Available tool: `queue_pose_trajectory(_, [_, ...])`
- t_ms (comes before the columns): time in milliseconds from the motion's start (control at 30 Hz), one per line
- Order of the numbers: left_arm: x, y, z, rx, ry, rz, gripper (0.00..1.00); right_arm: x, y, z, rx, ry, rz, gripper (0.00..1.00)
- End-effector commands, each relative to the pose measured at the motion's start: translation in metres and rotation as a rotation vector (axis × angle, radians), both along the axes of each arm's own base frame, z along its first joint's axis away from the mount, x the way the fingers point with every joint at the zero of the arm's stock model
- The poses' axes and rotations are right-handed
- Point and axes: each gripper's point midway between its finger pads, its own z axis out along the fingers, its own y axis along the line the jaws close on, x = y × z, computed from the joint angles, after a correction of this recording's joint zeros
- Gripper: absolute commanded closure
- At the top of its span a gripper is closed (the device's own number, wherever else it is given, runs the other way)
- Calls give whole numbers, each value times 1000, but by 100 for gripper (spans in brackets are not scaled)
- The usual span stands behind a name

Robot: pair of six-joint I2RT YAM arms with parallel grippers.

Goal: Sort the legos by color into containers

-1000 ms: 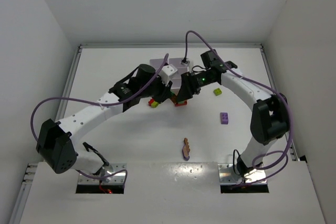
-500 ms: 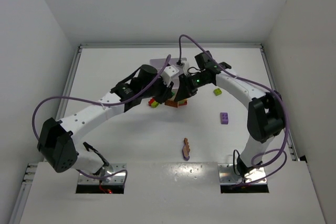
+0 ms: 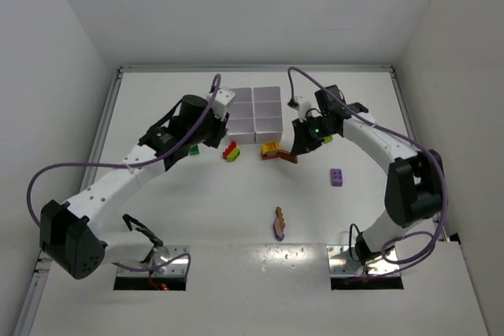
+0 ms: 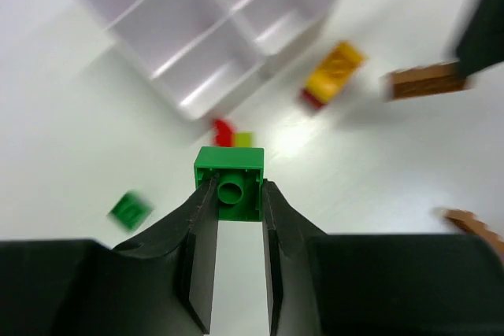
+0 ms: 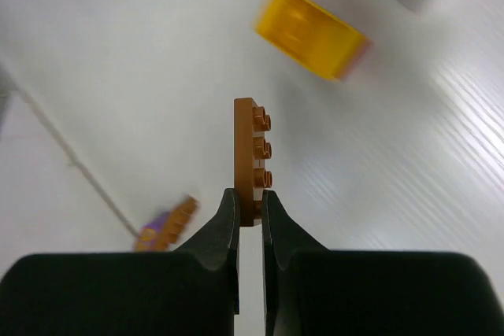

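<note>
**Arms, pair.** A second ago both were crowding over one clump at the near edge of the tray. Now they are standing apart, each carrying off a piece. Judged: the clump is coming apart into single colours, so dropping by colour is becoming possible.
- The left arm (image 3: 126, 175) is reaching long across the table, its wrist dipping just left of the tray.
- The right arm (image 3: 378, 141) is arching in from the right, its wrist tipping down off the tray's near right corner.

**Tray** (image 3: 254, 94). It is now lying uncovered. No brick is showing in the compartments that the left wrist view takes in.

**Left gripper** (image 4: 233, 191). It is pinching the green brick (image 4: 229, 172) by its sides, hollow underside facing the camera, above the table and short of the tray.

**Right gripper** (image 5: 250, 208). It is clamping the lower end of the brown-orange plate (image 5: 250, 143), which is standing on edge with its studs facing right.

**Loose bricks, lying on the table.**
- The yellow brick (image 3: 270, 147) is sitting on a red one, just beside the tray.
- The red-and-lime clump (image 3: 231, 151) is lying near it.
- The second green brick (image 4: 130, 210) is lying beside the left gripper.
- The purple brick (image 3: 336, 176) is lying well apart.
- The brown-and-purple piece (image 3: 279, 223) is lying nearest the bases.
</note>
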Motion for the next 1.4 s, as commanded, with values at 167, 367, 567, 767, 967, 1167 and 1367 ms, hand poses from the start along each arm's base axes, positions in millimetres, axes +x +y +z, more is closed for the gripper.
queue_pose_trajectory(167, [16, 97, -45, 234, 181, 309, 100, 23, -133, -35, -385, -100, -253, 100])
queue_pose_trajectory(367, [24, 119, -84, 260, 336, 340, 100, 43, -159, -48, -461, -104, -302, 100])
queue_pose_trajectory(567, [33, 130, -114, 269, 441, 363, 96, 58, -171, -70, -505, -66, -317, 100])
queue_pose_trajectory(767, [38, 135, -139, 278, 519, 371, 85, 75, -180, -77, -514, -78, -346, 100])
queue_pose_trajectory(967, [38, 146, -156, 282, 571, 395, 84, 76, -183, -85, -535, -62, -347, 100])
queue_pose_trajectory(1167, [41, 177, -168, 276, 618, 492, 84, 69, -185, -90, -550, -49, -337, 100])
queue_pose_trajectory(1367, [34, 163, -178, 236, 663, 401, 84, 70, -186, -90, -553, -52, -329, 100])
